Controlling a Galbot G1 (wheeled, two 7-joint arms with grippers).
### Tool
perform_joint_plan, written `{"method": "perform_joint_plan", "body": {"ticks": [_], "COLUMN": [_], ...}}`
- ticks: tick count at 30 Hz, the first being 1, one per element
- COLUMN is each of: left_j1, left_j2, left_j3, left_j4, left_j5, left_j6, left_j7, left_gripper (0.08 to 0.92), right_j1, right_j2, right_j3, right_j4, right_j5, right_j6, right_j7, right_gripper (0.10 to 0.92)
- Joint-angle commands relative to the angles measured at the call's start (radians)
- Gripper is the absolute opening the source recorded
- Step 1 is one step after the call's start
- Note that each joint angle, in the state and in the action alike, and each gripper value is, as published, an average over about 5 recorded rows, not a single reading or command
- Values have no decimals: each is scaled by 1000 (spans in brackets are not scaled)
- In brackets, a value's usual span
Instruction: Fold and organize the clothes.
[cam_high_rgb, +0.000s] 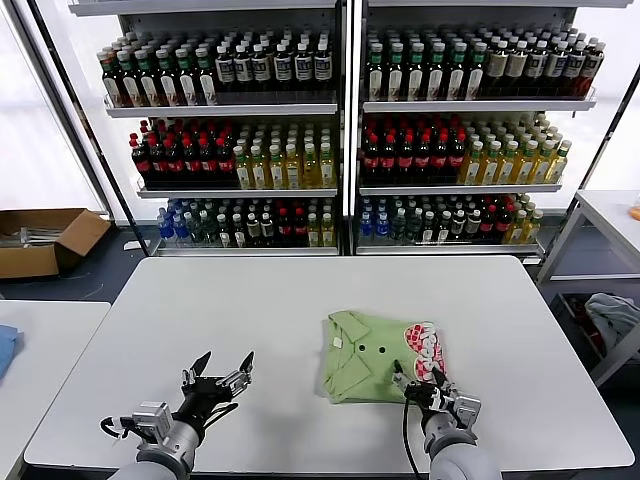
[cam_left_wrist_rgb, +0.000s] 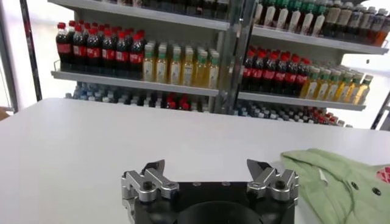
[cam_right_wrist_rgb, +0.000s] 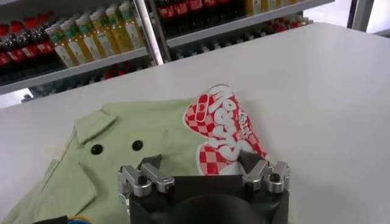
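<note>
The light green polo shirt (cam_high_rgb: 372, 357) lies folded into a compact rectangle on the white table (cam_high_rgb: 300, 300), right of centre, collar and dark buttons up, red-and-white graphic at its right side. It also shows in the right wrist view (cam_right_wrist_rgb: 152, 140) and at the edge of the left wrist view (cam_left_wrist_rgb: 341, 182). My right gripper (cam_high_rgb: 420, 383) is open and empty, just above the shirt's near edge by the graphic (cam_right_wrist_rgb: 222, 125). My left gripper (cam_high_rgb: 224, 366) is open and empty over bare table, well left of the shirt.
Shelves of bottles (cam_high_rgb: 340, 130) stand behind the table. A cardboard box (cam_high_rgb: 45, 240) sits on the floor at the left. A side table with blue cloth (cam_high_rgb: 6, 350) is at far left; a grey-white cloth bundle (cam_high_rgb: 612, 315) lies at right.
</note>
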Motion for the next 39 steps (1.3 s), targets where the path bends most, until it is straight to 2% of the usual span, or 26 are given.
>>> {"method": "perform_joint_plan", "body": {"ticks": [1,7,12,15,18,21,28,39], "left_j1": [4,6,8,13,17,15,-5,-28], "left_j2": [-1,-16,-41,-54,-66,-78,-86,-71], "left_j3": [-2,5,7,10,13,15,12,-17], "left_j4": [-3,-15,-49,-66,-69,-65,-44,2], "left_j5": [1,18,68,104,139,172,177,137], "left_j6": [0,-8,-53,-97,-142,-182,-217,-226], "left_j7": [2,0,-8,-9,-8,-9,-26,-76], "left_gripper": [823,823,823,823,823,823,823,823], "right_j1": [-14,-30,-29,-35,-57,-78,-96,-111], "right_j2": [0,2,-30,-113,-214,-245,-122,-118], "right_j3": [10,38,130,203,255,295,337,310], "right_j4": [10,118,195,184,136,103,122,157], "right_j5": [14,-28,-303,-402,-389,-361,-413,-383], "right_j6": [-1,68,154,155,162,170,154,109], "right_j7": [-3,-60,-113,-135,-140,-137,-162,-175], "right_gripper": [823,823,823,823,823,823,823,823]}}
